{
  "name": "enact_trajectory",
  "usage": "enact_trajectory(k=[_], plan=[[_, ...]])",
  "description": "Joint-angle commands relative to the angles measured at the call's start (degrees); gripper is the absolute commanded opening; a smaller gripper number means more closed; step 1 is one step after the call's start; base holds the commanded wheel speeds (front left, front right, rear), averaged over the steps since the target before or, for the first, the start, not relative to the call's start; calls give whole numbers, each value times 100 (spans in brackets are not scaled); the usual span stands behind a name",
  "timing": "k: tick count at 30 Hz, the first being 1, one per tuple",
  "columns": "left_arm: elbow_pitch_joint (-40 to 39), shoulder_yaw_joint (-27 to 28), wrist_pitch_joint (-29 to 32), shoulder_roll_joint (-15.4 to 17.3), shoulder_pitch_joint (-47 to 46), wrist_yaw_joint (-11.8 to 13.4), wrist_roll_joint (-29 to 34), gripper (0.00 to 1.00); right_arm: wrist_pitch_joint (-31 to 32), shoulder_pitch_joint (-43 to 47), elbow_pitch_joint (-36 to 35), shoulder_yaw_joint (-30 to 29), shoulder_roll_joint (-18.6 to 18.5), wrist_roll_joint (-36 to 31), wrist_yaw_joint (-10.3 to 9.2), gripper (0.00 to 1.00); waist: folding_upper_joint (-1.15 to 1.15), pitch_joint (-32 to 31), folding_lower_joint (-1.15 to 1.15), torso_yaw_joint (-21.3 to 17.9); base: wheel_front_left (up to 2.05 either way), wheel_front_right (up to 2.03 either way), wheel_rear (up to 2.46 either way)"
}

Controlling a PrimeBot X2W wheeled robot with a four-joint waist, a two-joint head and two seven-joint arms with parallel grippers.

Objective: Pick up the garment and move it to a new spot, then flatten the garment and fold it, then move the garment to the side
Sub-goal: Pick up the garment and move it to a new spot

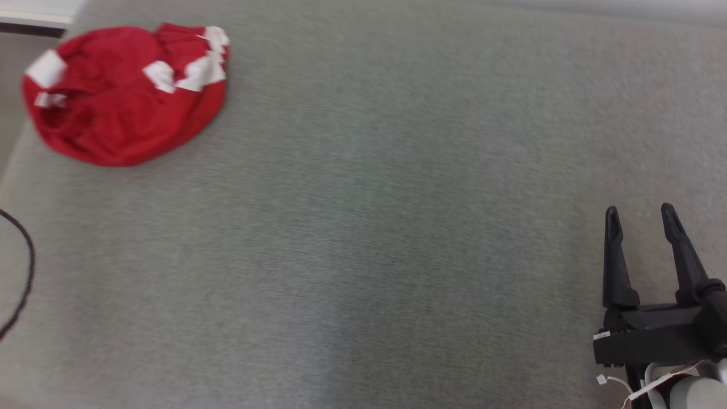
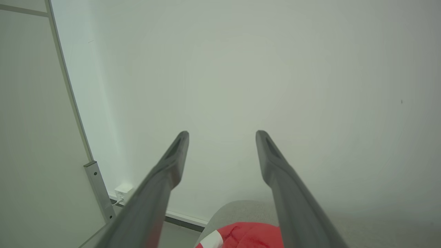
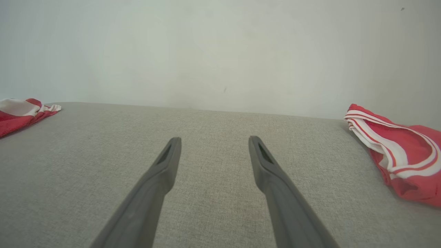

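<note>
The garment [image 1: 125, 96], a crumpled red mound with white patches, lies on the grey fabric surface [image 1: 369, 227] at ten o'clock in the head view. The right gripper [image 1: 639, 211], at four o'clock and well apart from it, stands spread wide and empty. The left gripper [image 2: 222, 134] is likewise spread, holding nothing, with the garment at six o'clock in its wrist view.

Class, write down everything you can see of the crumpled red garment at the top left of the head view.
The red garment looks like soft, thin cloth with white bands and patches. It is bunched into a rounded, creased heap, neither flattened nor folded. It lies near the far left corner of the grey cushioned surface and rests on that alone. Nothing grips it: the right pincer stands open, well away at the near right.
</note>
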Motion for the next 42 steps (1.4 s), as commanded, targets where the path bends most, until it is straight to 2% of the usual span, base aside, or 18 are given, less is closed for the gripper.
enact_trajectory(k=[1, 7, 11, 20, 29, 38, 39, 40, 41, 42], plan=[[45, -11, 16, 35, -85, -27, -19, 100, -21, -67, -34, -13, 27, -49, -15, 100, -2, 764, -1, -773, 0, 0, 0], [793, -225, 274, 479, -691, -77, -180, 100, -22, -131, -235, -80, 77, -123, -15, 100, -2, 1017, -1, -1116, 0, 0, 0], [1272, -447, 363, 653, -960, -78, -219, 100, -4, -155, -304, -114, 86, -140, -15, 100, -2, 1067, -1, -1202, 0, 0, 0], [1940, -1427, 776, 836, -1117, -80, -576, 100, 52, -213, -348, -120, 100, -164, -15, 100, -2, 1078, -1, -1208, 0, 0, 0], [2249, -2377, 1638, 1062, -1143, -80, -1294, 100, 23, -292, -277, -28, 104, -116, -15, 100, -2, 1043, -1, -1281, 0, 0, 0], [2501, -3007, 2452, 1140, -1138, -80, -1959, 100, 29, -322, -244, -12, 104, -61, -15, 100, -2, 984, -1, -1370, 0, 0, 0], [2541, -3065, 2507, 1146, -1149, -80, -1994, 83, 33, -323, -244, -6, 104, -58, -15, 100, -2, 979, -1, -1378, 0, 0, 0], [2561, -3142, 2519, 1156, -1168, -80, -1964, 34, 32, -324, -241, 0, 104, -59, -15, 100, -2, 971, -1, -1386, 0, 0, 0], [2581, -3212, 2503, 1168, -1183, -81, -1956, 10, 25, -318, -233, 4, 104, -61, -15, 100, -2, 958, -1, -1392, 0, 0, 0], [2597, -3255, 2456, 1163, -1196, -81, -1990, 0, 20, -308, -224, 1, 104, -60, -15, 100, -2, 944, -1, -1393, 0, 0, 0]])
